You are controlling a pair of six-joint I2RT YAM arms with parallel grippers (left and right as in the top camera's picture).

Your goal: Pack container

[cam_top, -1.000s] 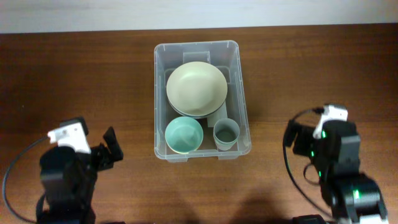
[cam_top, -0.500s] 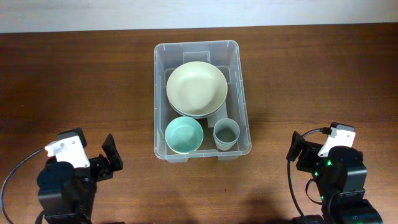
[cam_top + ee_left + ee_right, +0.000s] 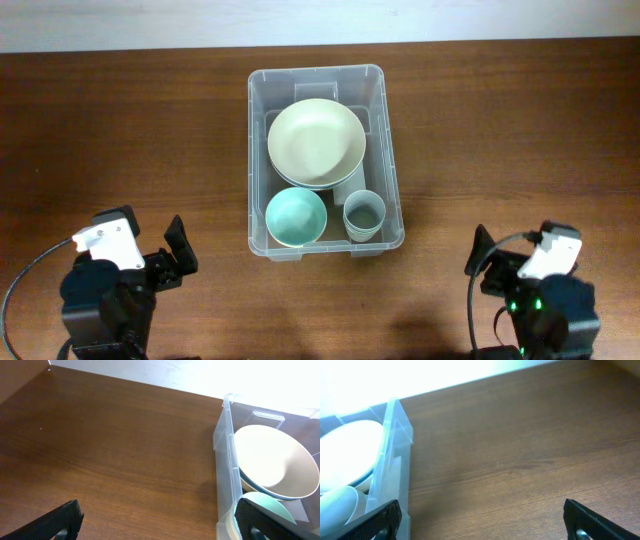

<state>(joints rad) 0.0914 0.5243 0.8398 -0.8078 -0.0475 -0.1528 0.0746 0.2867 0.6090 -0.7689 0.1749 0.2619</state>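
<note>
The clear plastic container (image 3: pixel 392 175) sits at the table's middle. Inside it are a large cream bowl (image 3: pixel 316 139) stacked on another dish, a small mint bowl (image 3: pixel 296 217) and a grey-green cup (image 3: pixel 364 213). My left gripper (image 3: pixel 160 522) is open and empty, high over the wood left of the container (image 3: pixel 224 455); the cream bowl (image 3: pixel 272 462) shows in that view. My right gripper (image 3: pixel 485 521) is open and empty, right of the container (image 3: pixel 395 455). Both arms rest near the front edge, the left arm (image 3: pixel 110 275) and the right arm (image 3: pixel 540 295).
Bare dark wooden tabletop (image 3: pixel 120 130) surrounds the container on all sides. A pale wall strip (image 3: pixel 320 20) borders the table's far edge.
My right arm has drawn back toward the front edge, away from the container. My left arm also pulled back a little earlier and now holds still.
</note>
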